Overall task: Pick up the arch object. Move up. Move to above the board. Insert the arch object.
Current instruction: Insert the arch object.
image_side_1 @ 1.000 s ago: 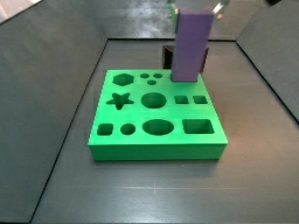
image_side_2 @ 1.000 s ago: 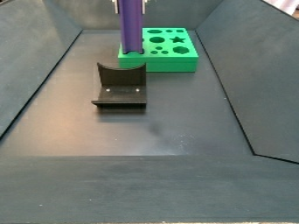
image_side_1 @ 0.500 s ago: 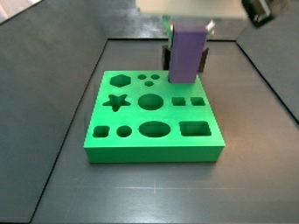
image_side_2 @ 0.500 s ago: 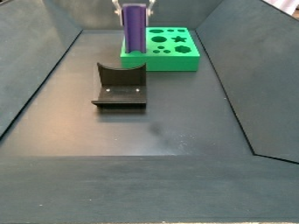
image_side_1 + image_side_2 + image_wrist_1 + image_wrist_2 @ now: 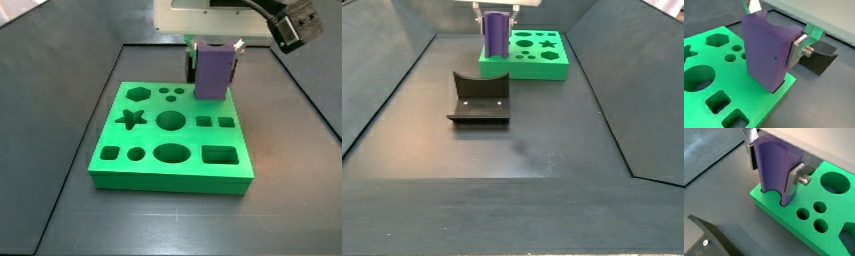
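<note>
The arch object (image 5: 774, 170), a tall purple block, stands upright with my gripper (image 5: 774, 168) shut on it; the silver fingers (image 5: 796, 178) press on its two narrow sides. Its lower end sits in a cut-out at the corner of the green board (image 5: 827, 203), on the side towards the fixture. In both side views the arch object (image 5: 213, 70) (image 5: 497, 35) still rises well above the board (image 5: 167, 150) (image 5: 543, 60), under the gripper (image 5: 214, 47). In a wrist view the arch object (image 5: 767, 50) enters the slot at the board's edge (image 5: 711, 80).
The dark fixture (image 5: 478, 97) stands on the floor right beside the board, also seen in both wrist views as the fixture (image 5: 821, 57) (image 5: 711, 240). Sloping grey walls (image 5: 382, 90) enclose the floor. Other cut-outs such as a star (image 5: 130, 118) lie open in the board.
The gripper has come down with the arch object, and much less of the purple block now shows above the board. Its lower end has gone into the corner cut-out.
</note>
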